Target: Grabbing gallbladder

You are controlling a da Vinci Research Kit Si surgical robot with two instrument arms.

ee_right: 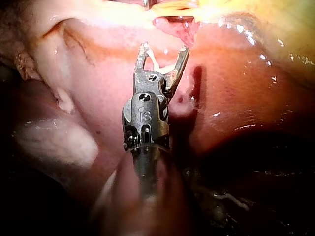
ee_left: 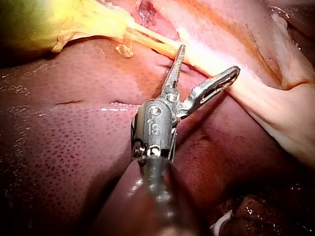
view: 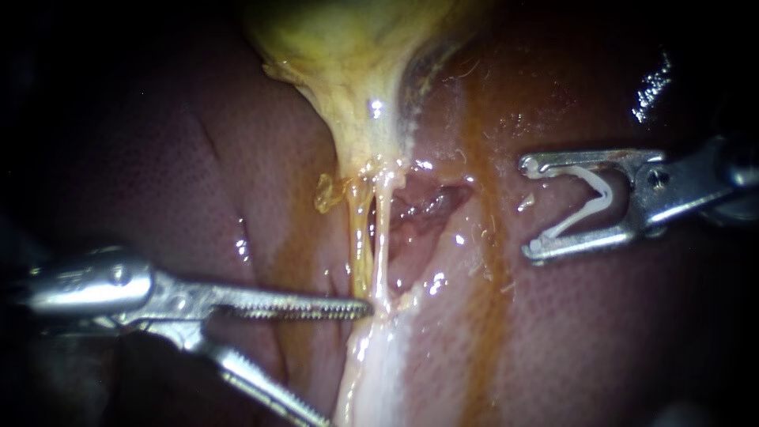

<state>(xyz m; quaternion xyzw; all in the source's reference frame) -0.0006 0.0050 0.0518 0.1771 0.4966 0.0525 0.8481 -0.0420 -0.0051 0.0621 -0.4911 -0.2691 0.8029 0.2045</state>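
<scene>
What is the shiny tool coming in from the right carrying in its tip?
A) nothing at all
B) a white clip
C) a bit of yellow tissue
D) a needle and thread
B: a bent white clip sits in the tip of the right instrument, held from both sides and clear of the tissue.

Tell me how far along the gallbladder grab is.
Done: nothing; the gallbladder is not gripped. In hand: the left instrument, pincer open, sits beside the stretched tubes below it; the right instrument hangs apart, carrying a white clip. Left: closing on the gallbladder.
</scene>
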